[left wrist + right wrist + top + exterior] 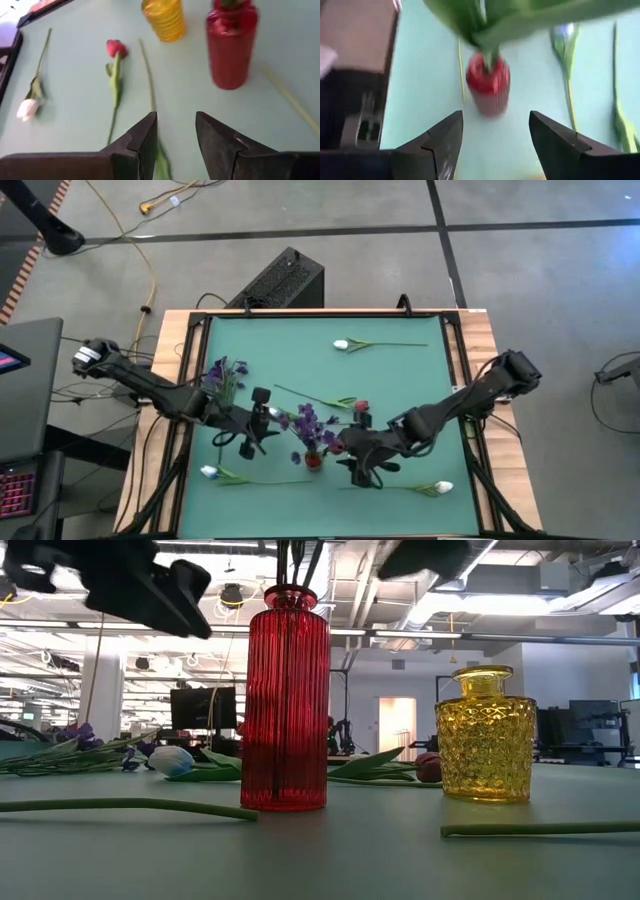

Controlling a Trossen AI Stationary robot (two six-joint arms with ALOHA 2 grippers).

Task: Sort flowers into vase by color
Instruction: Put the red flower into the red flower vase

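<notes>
Purple flowers [308, 423] stand in a red vase [286, 700] on the green tabletop [400, 380], directly ahead of the right hand [495, 135], whose fingers are spread with nothing between them. The left hand [176, 132], on the vase's other side, is partly spread and empty. A yellow vase [486, 734] stands just beside the red one. Beyond the left hand lie a red tulip [115, 65] and a white tulip [30, 102]; more purple blooms [226, 372] lie behind it.
</notes>
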